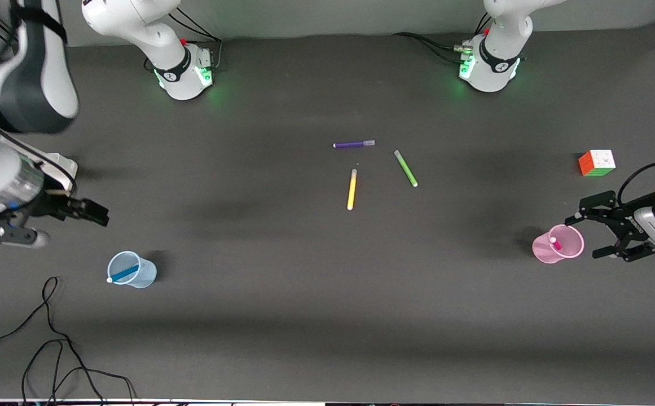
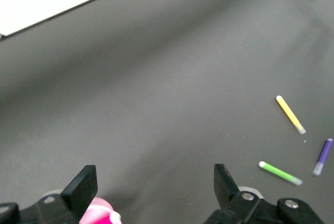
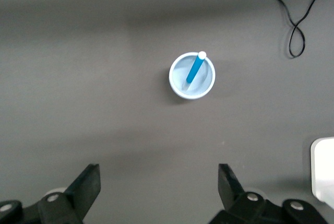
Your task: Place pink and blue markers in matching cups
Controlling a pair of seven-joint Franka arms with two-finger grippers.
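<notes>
1. The right gripper [image 1: 51, 223] hangs over the surface [image 1: 282, 293] at the right arm's end, its fingers [image 3: 86, 182] released and holding nothing.
2. The blue marker [image 1: 123, 274] leans inside the blue cup [image 1: 135, 269], white end at the rim.
3. The purple pen [image 1: 354, 144], yellow pen [image 1: 352, 189] and green pen [image 1: 405, 168] lie mid-surface, apart from each other.
4. The pink marker [image 1: 555, 243] stands in the pink cup [image 1: 558, 244].
5. A colour cube [image 1: 596, 162] sits farther from the front camera than the pink cup.
6. The left gripper [image 1: 601, 231] hovers just beside the pink cup, its fingers [image 2: 83, 185] spread and empty.
</notes>
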